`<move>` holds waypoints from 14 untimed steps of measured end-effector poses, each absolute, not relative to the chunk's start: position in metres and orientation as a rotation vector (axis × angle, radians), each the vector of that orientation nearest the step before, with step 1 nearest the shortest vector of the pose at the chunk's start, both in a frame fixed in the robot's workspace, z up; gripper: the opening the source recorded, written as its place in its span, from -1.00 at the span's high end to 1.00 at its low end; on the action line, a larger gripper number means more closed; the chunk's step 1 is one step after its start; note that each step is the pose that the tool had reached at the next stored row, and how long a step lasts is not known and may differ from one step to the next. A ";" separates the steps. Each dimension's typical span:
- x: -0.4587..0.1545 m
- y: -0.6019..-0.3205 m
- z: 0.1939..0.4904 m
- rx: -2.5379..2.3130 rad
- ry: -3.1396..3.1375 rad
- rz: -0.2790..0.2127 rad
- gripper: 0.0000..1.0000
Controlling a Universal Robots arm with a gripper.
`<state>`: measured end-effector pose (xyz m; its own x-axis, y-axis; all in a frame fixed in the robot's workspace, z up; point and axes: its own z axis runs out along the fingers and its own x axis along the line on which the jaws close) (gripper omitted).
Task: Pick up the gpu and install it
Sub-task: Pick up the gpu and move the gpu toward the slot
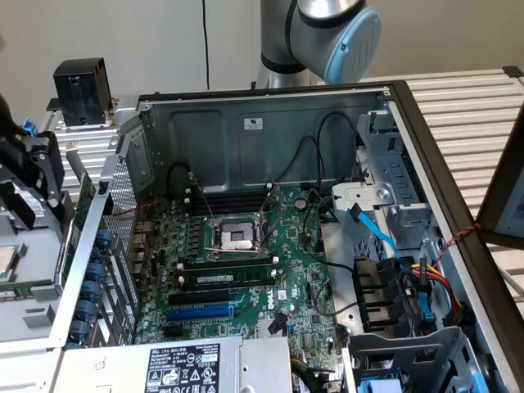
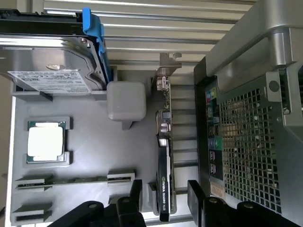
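Observation:
The gpu point(image 2: 164, 187) stands on its edge in a slot of the grey parts tray point(image 2: 94, 156). Its black shroud faces sideways and its silver end bracket point(image 2: 164, 82) points away from the wrist. My gripper point(image 2: 165, 195) is open and straddles the card. One black finger point(image 2: 136, 193) is on the tray side and the other is on the computer-case side, each with a gap to the card. Nothing is gripped. In the exterior view the open case shows the green motherboard point(image 1: 246, 246) with a blue expansion slot point(image 1: 201, 311).
The tray also holds a hard drive point(image 2: 47, 61) in a blue-clipped caddy, a processor chip point(image 2: 45, 142) and a memory stick point(image 2: 71, 179). The case's perforated rear panel point(image 2: 255, 142) stands close beside the card. Cables and drive bays point(image 1: 393, 286) fill the case's right in the exterior view.

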<state>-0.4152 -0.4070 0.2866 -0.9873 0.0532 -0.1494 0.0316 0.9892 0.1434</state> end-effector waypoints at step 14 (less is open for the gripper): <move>-0.412 -0.404 0.266 0.000 2.980 0.217 -0.01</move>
<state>-0.4119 -0.4042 0.2658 -0.9882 0.0114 -0.1531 -0.0109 0.9895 0.1441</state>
